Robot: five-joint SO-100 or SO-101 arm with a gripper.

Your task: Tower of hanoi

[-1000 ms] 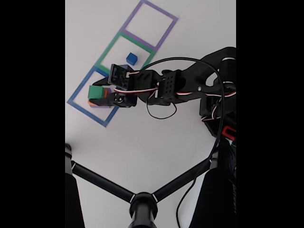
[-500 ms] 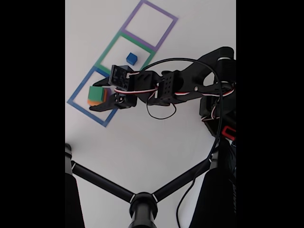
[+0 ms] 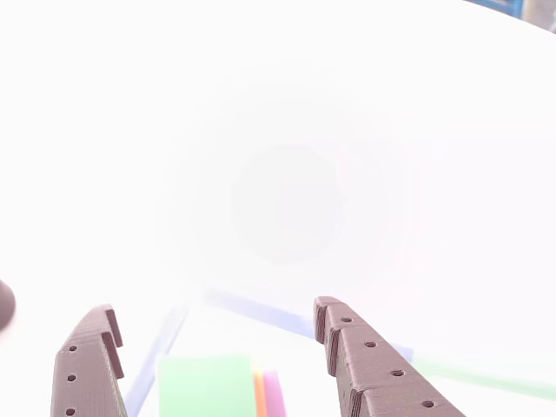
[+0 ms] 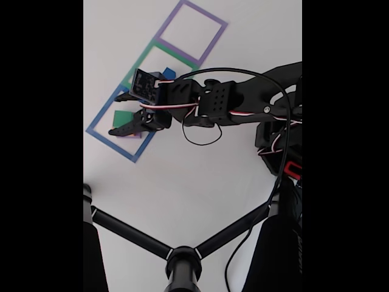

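The dark two-finger gripper [image 4: 119, 114] hung spread wide, one finger on each side of the green square block [image 3: 205, 386] topping the orange and purple stack in the blue-taped square outline [image 4: 99, 137]. The block looked light, rigid and smooth, best pinched on opposite flat sides. Compared with half a second earlier, the jaws had opened further and shifted toward the small blue cube [image 4: 169, 73].
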